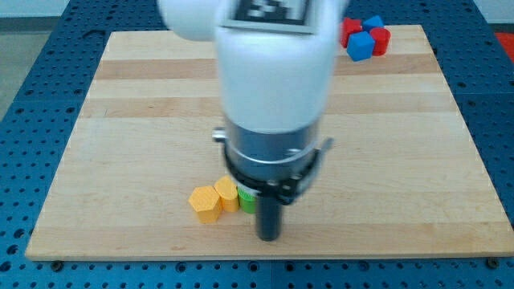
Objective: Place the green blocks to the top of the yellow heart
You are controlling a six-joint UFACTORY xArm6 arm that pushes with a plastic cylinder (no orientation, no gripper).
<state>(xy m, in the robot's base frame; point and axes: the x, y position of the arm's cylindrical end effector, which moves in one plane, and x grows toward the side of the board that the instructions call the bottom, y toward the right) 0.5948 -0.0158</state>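
Two yellow blocks lie near the view's bottom, left of centre: a yellow hexagon-like block point(205, 203) and a second yellow block point(227, 193) touching its right side; which one is the heart I cannot tell. A green block point(246, 200) shows only as a sliver right of them, mostly hidden behind my rod. My tip point(268, 238) rests on the board just right of and below the green block, close to it. Any other green block is hidden by the arm.
A cluster of red point(351, 30) and blue blocks point(361, 46) sits at the board's top right corner. The large white arm body point(273, 80) covers the board's middle. The wooden board point(120, 120) lies on a blue perforated table.
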